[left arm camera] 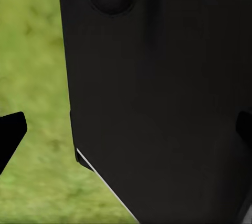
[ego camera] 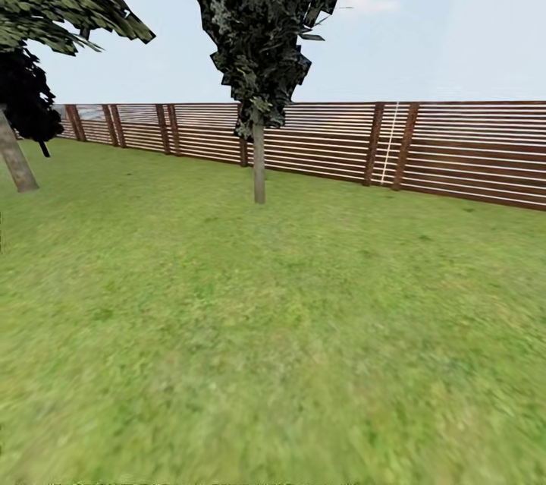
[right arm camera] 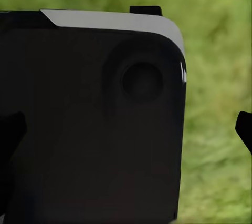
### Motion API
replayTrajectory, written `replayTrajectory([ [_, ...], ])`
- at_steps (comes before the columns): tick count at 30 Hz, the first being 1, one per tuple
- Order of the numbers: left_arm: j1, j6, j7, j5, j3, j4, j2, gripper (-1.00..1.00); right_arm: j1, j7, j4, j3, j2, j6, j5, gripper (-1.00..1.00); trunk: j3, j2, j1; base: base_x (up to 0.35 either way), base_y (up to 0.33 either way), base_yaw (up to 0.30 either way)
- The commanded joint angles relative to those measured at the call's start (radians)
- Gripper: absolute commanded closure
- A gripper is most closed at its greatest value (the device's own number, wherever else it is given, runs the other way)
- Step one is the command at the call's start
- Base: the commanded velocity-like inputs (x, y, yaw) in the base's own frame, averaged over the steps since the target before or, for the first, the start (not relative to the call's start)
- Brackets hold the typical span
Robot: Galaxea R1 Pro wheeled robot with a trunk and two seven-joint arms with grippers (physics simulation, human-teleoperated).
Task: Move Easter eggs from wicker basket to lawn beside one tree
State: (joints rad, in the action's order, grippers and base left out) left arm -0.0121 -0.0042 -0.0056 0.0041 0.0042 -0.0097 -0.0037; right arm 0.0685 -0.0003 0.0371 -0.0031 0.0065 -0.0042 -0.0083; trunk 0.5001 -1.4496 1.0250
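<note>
From the head we look over open lawn (ego camera: 273, 333) to a slat fence (ego camera: 470, 151), a thin tree (ego camera: 259, 166) and, at the left edge, a trunk (ego camera: 15, 159), perhaps the thick one. Both wrist views give black robot body (left arm camera: 157, 103) over grass; fingertips (right arm camera: 244, 129) sit wide apart, so we judge both jaws released, holding nothing. With basket and eggs out of sight, every step seems left.

Three trees, thin-trunked tree (ego camera: 259, 166), leaning trunk (ego camera: 15, 159) and dark tree behind it; one slat fence (ego camera: 455, 151); one lawn (ego camera: 288, 333)
</note>
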Motion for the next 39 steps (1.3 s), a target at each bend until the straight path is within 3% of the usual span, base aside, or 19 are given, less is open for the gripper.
replayTrajectory([
  [1, 0.0, 0.0, -0.001, 0.0, 0.0, -0.001, 0.0, -1.0, 0.0, 0.0, 0.0, 0.0, 0.0, 0.0, -0.001, -1.0, 0.002, 0.0, 0.0, 0.0, 0.0, 0.08],
  [18, 0.0, 0.0, -0.001, 0.0, 0.0, -0.001, 0.0, -1.0, 0.0, -0.001, 0.0, 0.0, 0.002, -0.002, 0.005, -1.0, 0.028, 0.0, 0.0, 0.0, 0.0, 0.129],
  [39, 0.0, 0.0, -0.001, 0.0, 0.0, -0.001, 0.0, -1.0, 0.0, -0.001, -0.002, 0.003, 0.003, -0.03, 0.008, -1.0, 0.051, 0.0, 0.0, 0.0, 0.0, 0.204],
])
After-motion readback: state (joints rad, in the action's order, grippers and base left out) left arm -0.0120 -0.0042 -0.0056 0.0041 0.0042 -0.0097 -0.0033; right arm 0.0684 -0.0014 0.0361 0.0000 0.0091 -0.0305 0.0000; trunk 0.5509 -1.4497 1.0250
